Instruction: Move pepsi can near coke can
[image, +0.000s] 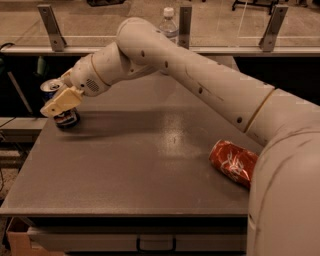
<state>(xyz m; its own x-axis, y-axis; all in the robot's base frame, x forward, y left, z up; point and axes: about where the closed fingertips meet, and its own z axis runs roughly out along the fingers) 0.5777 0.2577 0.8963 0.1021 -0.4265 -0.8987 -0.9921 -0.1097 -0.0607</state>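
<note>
Okay, you've got the pincer (61, 102) at the far left edge of the tabletop (150, 170), sitting right over the front of the pepsi can (66, 119). The can is upright; its silver top pokes out above the pincer and its blue base shows below. You can't tell if the pincer is clamped on the can or spread around it, because the view doesn't show that. The arm (200, 80) reaches in from the right, across the back of the tabletop. The coke can (232, 162) lies on its side near the right edge, well apart from the pepsi can. A clear bottle (169, 25) stands behind the arm at the back.
</note>
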